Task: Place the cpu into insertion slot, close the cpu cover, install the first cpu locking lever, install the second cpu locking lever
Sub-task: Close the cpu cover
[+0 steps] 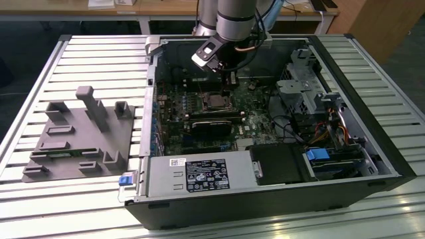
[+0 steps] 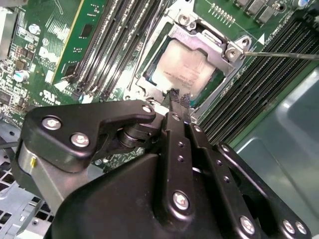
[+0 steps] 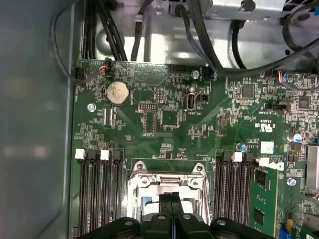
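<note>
Exterior view: we see an open computer case [image 1: 265, 204] lying on the slatted counter [image 1: 86, 55], with a grey fixture [image 1: 73, 134] close beside it toward the exterior view's left. The arm [image 1: 236, 15] reaches down into the case, and the gripper [image 1: 232, 84] hangs just above the insertion slot [image 1: 216, 101] on the green board [image 1: 174, 139]. Second wrist view: the cpu [image 2: 182, 69] sits flat in the slot. The cpu cover [image 2: 209, 42] lies down around it, so the tan top shows through the cut-out. The fingers [image 2: 172, 129] are clenched together with nothing between them. The gripper [image 2: 178, 97] is at the near edge of the cover; it probably touches the frame, but we cannot tell for sure. A thin lever rod [image 2: 279, 55] sticks out sideways over the memory slots [image 2: 112, 47]. First wrist view: the gripper [image 3: 171, 198] is pressed shut over the silvery cover [image 3: 167, 181]. Memory slots [image 3: 97, 189] run on both sides of the cover. A coin battery [image 3: 118, 92] sits further up the board, and black cables [image 3: 199, 30] run beyond the board's edge.
</note>
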